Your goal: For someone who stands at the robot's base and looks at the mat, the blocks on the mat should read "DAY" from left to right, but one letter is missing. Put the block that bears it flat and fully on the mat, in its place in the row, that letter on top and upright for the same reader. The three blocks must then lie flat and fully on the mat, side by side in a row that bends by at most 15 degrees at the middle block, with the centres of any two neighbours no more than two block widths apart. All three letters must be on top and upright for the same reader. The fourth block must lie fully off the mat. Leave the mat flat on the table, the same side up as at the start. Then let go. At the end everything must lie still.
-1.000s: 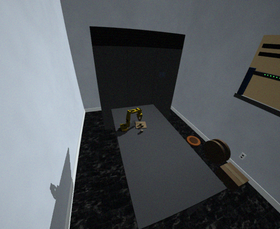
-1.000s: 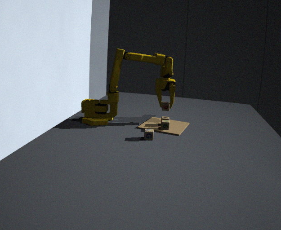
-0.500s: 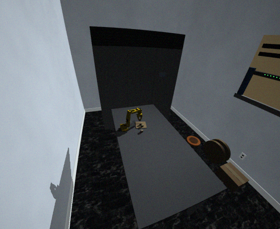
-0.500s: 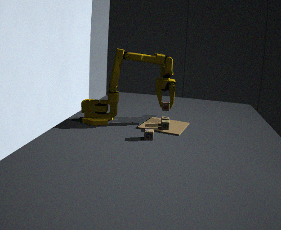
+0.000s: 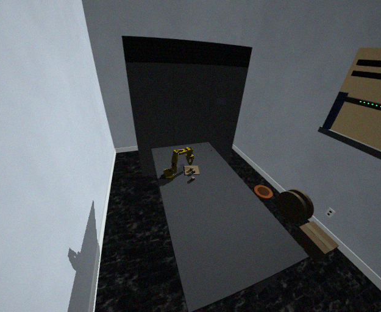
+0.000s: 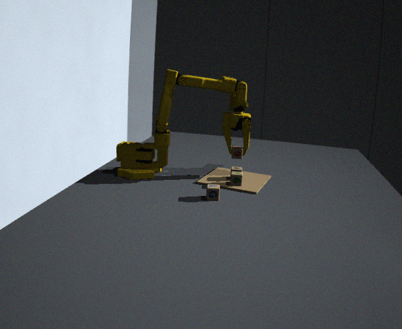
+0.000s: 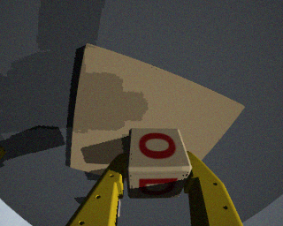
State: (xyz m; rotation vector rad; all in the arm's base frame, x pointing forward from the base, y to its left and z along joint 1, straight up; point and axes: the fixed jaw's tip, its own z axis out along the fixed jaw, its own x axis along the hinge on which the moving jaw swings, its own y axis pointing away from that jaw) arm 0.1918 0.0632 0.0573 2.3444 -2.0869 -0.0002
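Observation:
My gripper (image 5: 190,163) (image 6: 237,153) (image 7: 156,161) is shut on a pale block with red letters. In the wrist view the held block (image 7: 161,164) shows a red O on one face and part of another red letter on the face below. It hangs above the tan mat (image 5: 196,167) (image 6: 255,181) (image 7: 186,97). In the exterior view a block with a green letter on its side (image 6: 236,178) stands on the mat, with another block (image 6: 236,169) just behind it. Their top letters are unreadable. A block with blue letters (image 5: 192,178) (image 6: 213,193) stands on the table, off the mat.
The arm's base (image 5: 169,172) (image 6: 136,166) stands on the grey table (image 5: 217,214) (image 6: 179,254) to the left of the mat in the top and exterior views. The arm's shadow falls over part of the mat. In the wrist view the held block hides the mat's lower part.

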